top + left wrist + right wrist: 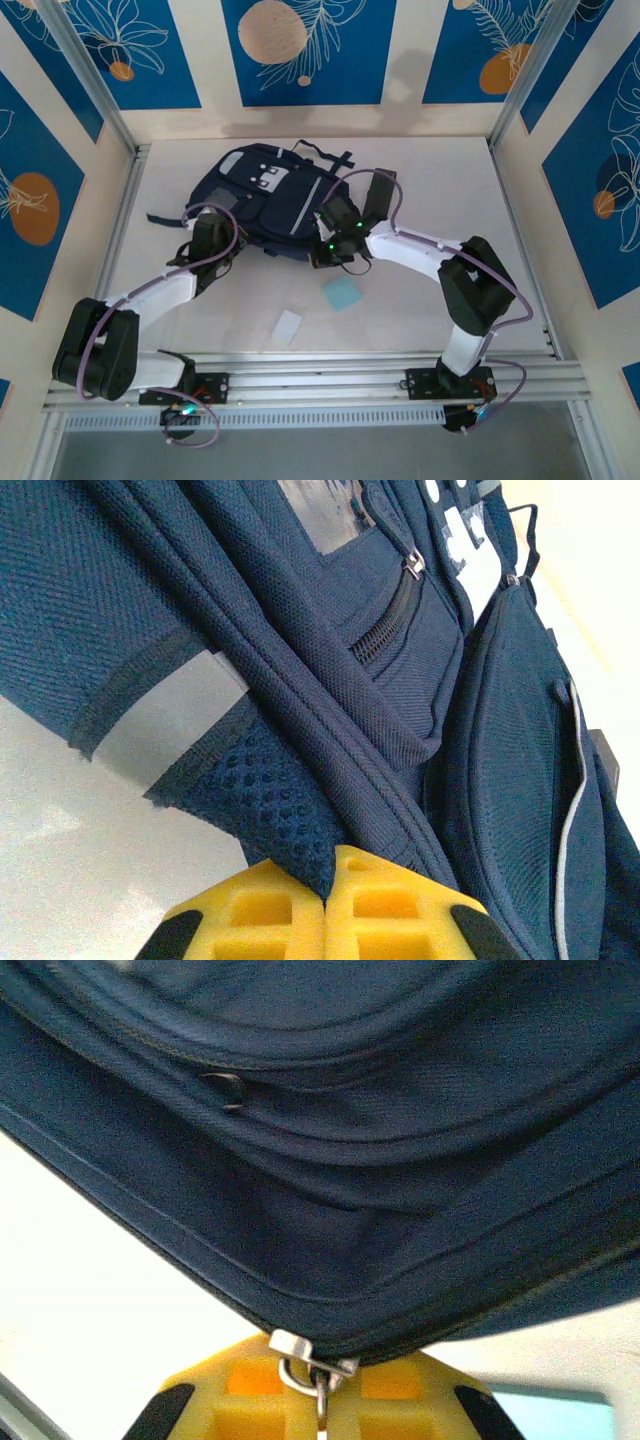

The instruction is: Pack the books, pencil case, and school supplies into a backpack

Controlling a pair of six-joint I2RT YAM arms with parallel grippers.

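**Colleague:** How far is the packing?

**Operator:** Not far, in my judgement. The backpack (265, 205) lies in the far half of the table (440, 200), somewhat left of the middle. The light-blue pad (342, 293) and the white piece (288, 326) lie on the bare table, between the backpack and the near edge, so these supplies are not packed. I cannot tell whether the books and the pencil case are already inside.

**Colleague:** What are your grippers doing?

**Operator:** My left gripper (327, 895) is at the near left corner of the backpack. Its yellow fingers (260, 915) are pressed together and pinch a flap of blue mesh fabric (265, 800) of the bag. My right gripper (322, 1390) is at the near right side, and it is clamped on the metal zipper pull (300, 1352). I think the step in hand is to work the zipper while the left side holds the bag steady. I cannot tell if the compartment is open.

**Colleague:** How does the bag lie?

**Operator:** It lies flat, with the front pocket and its white patch (266, 181) facing up. The long axis runs roughly from left to right. The top with the straps points to the right, and the bottom points to the left.
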